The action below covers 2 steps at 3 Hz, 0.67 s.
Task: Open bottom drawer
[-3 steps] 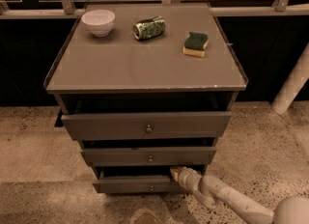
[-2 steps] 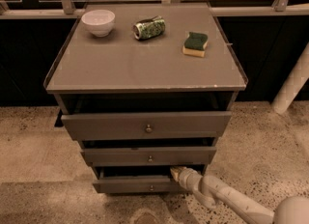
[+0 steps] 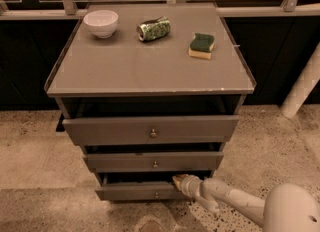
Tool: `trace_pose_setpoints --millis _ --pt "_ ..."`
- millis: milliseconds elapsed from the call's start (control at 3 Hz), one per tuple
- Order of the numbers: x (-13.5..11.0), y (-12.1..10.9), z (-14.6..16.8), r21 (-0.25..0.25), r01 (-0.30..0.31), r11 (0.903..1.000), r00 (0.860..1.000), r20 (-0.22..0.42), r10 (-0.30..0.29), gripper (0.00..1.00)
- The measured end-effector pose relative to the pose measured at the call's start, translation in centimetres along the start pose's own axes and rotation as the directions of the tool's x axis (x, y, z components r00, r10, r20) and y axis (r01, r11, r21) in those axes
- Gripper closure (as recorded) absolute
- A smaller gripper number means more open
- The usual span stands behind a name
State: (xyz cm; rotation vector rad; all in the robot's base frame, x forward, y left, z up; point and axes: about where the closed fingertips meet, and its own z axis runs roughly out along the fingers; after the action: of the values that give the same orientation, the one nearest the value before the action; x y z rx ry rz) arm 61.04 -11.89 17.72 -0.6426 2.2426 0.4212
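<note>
The bottom drawer [image 3: 135, 192] is the lowest, shallowest grey front of the cabinet, with a small round knob [image 3: 156, 194]. It stands pulled out a little, with a dark gap above its front. My gripper [image 3: 179, 179] reaches in from the lower right on a white arm, and its tip sits at the top right edge of that drawer front, at the gap. The middle drawer [image 3: 154, 161] and the tall top drawer [image 3: 150, 130] above also stick out slightly.
On the cabinet top [image 3: 125, 71] stand a white bowl [image 3: 101, 23], a green can on its side [image 3: 153, 28] and a green and yellow sponge [image 3: 202, 45]. A white post [image 3: 302, 88] stands at the right. Speckled floor surrounds the cabinet.
</note>
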Motion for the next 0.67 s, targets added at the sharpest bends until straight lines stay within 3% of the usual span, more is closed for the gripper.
trace_pose_setpoints --millis 667 --pt "1.3 0.8 0.0 -0.028 -0.016 0.9995 0.999 -0.030 0.016 1.00"
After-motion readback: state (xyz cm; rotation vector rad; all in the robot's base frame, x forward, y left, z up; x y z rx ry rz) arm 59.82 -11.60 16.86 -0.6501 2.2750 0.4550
